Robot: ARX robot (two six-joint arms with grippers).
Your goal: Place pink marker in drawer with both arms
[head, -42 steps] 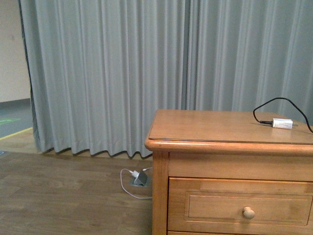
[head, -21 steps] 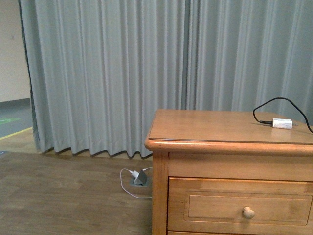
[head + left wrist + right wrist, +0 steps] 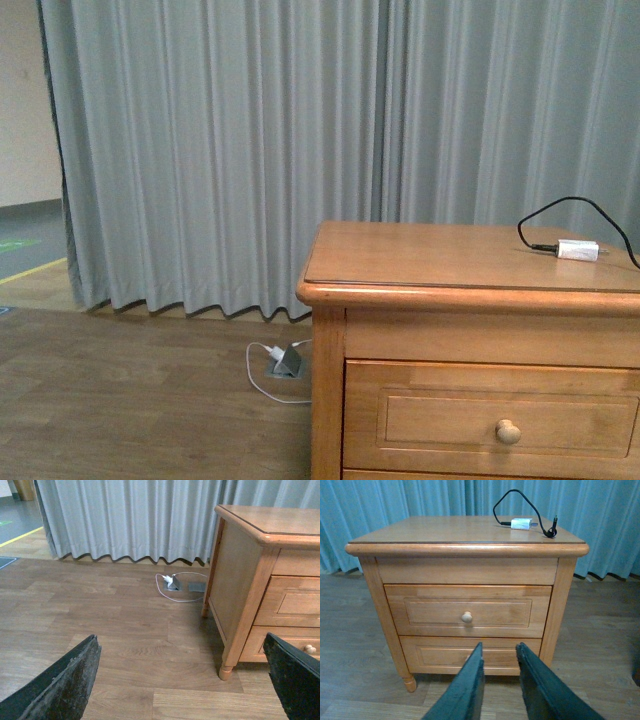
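The drawer (image 3: 490,420) is the upper one of a honey-coloured wooden nightstand, closed, with a round wooden knob (image 3: 508,432). It also shows in the right wrist view (image 3: 467,611) and partly in the left wrist view (image 3: 295,602). The pink marker is not in view. My left gripper (image 3: 182,680) is open wide, low over the floor to the left of the nightstand. My right gripper (image 3: 500,652) is partly open and empty, in front of the nightstand, level with the lower drawer (image 3: 470,655). Neither arm shows in the front view.
A small white box with a black cable (image 3: 577,250) lies on the nightstand top (image 3: 440,260), also in the right wrist view (image 3: 521,524). Grey curtains (image 3: 250,150) hang behind. A floor socket with a white plug and cable (image 3: 283,362) sits left of the nightstand.
The front view has shifted slightly; the nightstand and the white box stay where they were.
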